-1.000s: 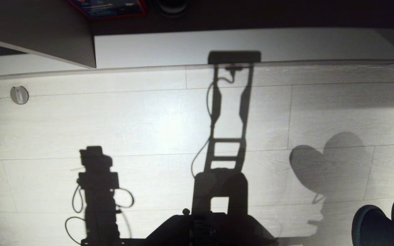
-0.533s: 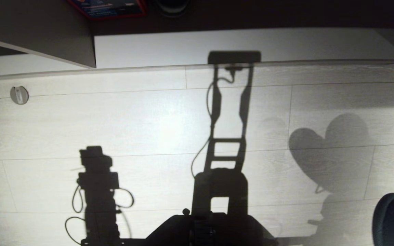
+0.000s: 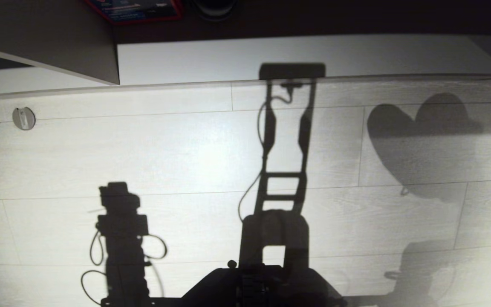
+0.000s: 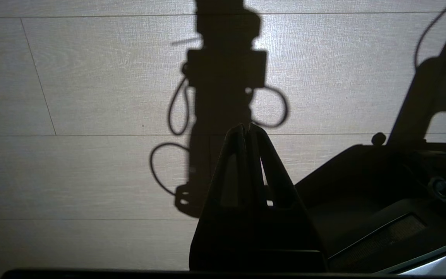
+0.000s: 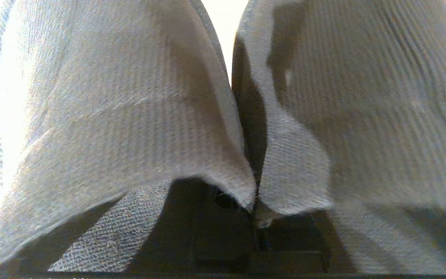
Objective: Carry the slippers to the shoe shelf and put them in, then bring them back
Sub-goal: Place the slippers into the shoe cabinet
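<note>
We see the right gripper (image 5: 256, 217) clamped on the slippers (image 5: 130, 116), pinching the two inner edges together, toes side by side. Left gripper (image 4: 249, 130) hangs closed, empty, above the pale plank floor (image 3: 164, 149). Shoe shelf (image 3: 296, 57) lies ahead.

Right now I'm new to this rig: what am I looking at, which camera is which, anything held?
It is a two-armed wheeled robot. The head camera looks down at a pale plank floor with the robot's own shadow on it; at the top is the shoe shelf, a pale board with a dark back. The heart-shaped shadow comes from the slippers, which barely show at that view's right edge. The right wrist camera sits behind the right gripper, shut on both slippers, their blue-grey fabric filling the view. The left wrist camera shows the left gripper, fingers shut and empty, above the floor beside the robot's dark base.
</note>
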Controlling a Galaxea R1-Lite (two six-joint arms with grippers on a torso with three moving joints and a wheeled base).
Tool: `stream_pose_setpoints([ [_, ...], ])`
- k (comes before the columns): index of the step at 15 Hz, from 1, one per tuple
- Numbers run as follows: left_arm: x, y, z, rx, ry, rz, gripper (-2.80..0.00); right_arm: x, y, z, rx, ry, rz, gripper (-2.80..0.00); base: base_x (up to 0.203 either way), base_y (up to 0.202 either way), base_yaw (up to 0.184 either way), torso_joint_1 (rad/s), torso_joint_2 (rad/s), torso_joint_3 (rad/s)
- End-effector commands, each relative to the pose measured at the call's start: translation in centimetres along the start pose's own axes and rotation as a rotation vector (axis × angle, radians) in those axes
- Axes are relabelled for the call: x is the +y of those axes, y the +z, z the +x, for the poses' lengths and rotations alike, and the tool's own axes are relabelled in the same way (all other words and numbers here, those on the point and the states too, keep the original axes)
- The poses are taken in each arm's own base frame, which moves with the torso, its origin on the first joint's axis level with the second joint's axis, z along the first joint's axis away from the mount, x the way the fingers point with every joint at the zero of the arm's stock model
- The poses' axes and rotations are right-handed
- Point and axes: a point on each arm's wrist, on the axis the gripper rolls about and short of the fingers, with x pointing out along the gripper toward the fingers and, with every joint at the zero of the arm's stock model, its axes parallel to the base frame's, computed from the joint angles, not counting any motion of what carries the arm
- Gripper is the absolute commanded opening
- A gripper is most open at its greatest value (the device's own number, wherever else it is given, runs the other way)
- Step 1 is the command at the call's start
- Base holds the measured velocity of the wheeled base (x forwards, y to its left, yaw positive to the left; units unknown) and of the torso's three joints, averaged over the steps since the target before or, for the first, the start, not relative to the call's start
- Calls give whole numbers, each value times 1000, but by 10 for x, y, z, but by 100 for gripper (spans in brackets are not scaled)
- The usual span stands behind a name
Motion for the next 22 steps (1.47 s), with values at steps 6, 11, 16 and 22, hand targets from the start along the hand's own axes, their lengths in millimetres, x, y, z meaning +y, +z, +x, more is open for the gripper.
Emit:
stream_pose_setpoints([
  [6, 0, 0, 0, 0, 0, -1, -280, -5, -2, 72, 129, 1, 7, -280, 0, 0, 0, 0, 0, 0],
  [11, 0, 0, 0, 0, 0, -1, -280, -6, -8, 104, 67, -8, -1, -280, 0, 0, 0, 0, 0, 0],
  [16, 0, 0, 0, 0, 0, -1, -280, -8, -22, 132, -18, -16, -11, -280, 0, 0, 0, 0, 0, 0],
  [22, 0, 0, 0, 0, 0, -1, -280, -10, -32, 149, -96, -31, -16, -280, 0, 0, 0, 0, 0, 0],
])
